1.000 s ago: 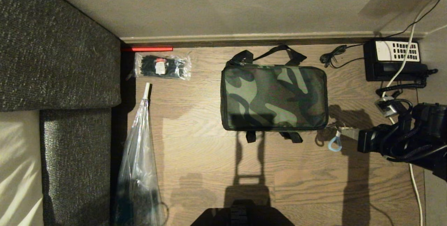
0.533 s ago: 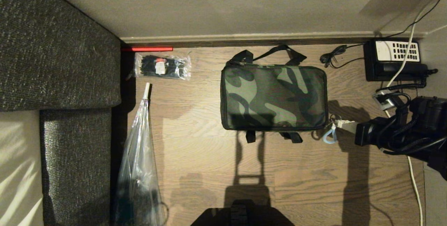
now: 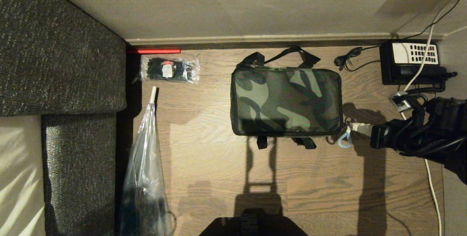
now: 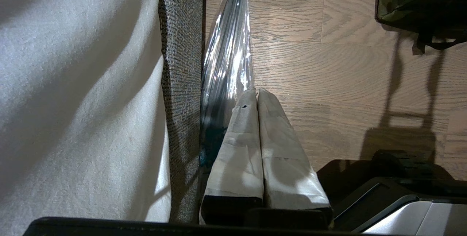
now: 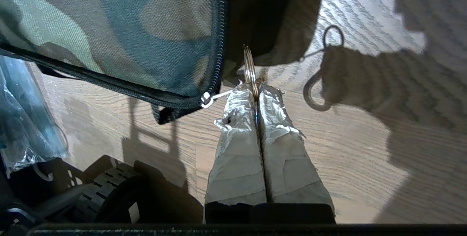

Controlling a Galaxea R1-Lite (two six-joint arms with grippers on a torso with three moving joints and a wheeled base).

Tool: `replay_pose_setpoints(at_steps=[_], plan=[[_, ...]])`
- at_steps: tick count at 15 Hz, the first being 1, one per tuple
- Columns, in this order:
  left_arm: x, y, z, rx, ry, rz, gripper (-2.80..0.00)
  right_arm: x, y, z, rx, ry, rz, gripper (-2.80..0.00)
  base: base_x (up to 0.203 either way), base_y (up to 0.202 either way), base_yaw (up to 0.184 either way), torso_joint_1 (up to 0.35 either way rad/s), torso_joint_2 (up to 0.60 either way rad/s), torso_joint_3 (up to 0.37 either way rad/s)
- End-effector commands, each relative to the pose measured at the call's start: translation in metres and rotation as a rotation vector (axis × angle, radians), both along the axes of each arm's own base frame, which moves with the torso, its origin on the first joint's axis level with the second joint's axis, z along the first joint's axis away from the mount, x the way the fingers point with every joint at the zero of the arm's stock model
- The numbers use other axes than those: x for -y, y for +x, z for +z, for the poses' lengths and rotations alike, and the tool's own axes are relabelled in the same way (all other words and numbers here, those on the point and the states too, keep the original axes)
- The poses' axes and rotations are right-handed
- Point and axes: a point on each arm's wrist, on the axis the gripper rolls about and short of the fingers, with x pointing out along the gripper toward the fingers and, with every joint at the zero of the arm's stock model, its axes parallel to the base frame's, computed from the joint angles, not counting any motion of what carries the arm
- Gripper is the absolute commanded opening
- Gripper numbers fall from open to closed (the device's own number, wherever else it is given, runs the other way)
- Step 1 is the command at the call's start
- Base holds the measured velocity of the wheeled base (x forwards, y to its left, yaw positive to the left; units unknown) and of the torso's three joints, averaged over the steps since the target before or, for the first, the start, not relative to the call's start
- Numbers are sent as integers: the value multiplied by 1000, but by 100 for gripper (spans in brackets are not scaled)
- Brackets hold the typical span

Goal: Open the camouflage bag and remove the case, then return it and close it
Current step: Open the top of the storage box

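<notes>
- The case is nowhere to be seen; the camouflage bag (image 3: 286,101) lies partly zipped on the floor (image 3: 219,163), its contents hidden.
- The right arm runs off the head view's right edge; only the right claw (image 3: 359,127) and wrist show.
- In the right wrist view the bag is cut off by the frame's edges, and the metal ring (image 5: 250,72) disappears between the taped fingertips (image 5: 237,119).
- The left claw (image 4: 257,93) shows only in its own wrist view, base cropped.
- The clear plastic umbrella (image 3: 144,170) runs past the head view's lower edge.
</notes>
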Motion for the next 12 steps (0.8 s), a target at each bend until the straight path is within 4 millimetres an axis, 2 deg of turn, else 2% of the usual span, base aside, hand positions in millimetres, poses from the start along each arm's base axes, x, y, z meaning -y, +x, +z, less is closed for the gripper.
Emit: replay_pose_setpoints(at_steps=[1, 12], plan=[[0, 0, 0, 0, 0, 1, -280, 5, 3, 3, 11, -1, -10, -280, 0, 0, 0, 0, 0, 0], [0, 0, 0, 0, 0, 1, -280, 9, 23, 25, 70, 71, -36, -280, 0, 0, 0, 0, 0, 0]])
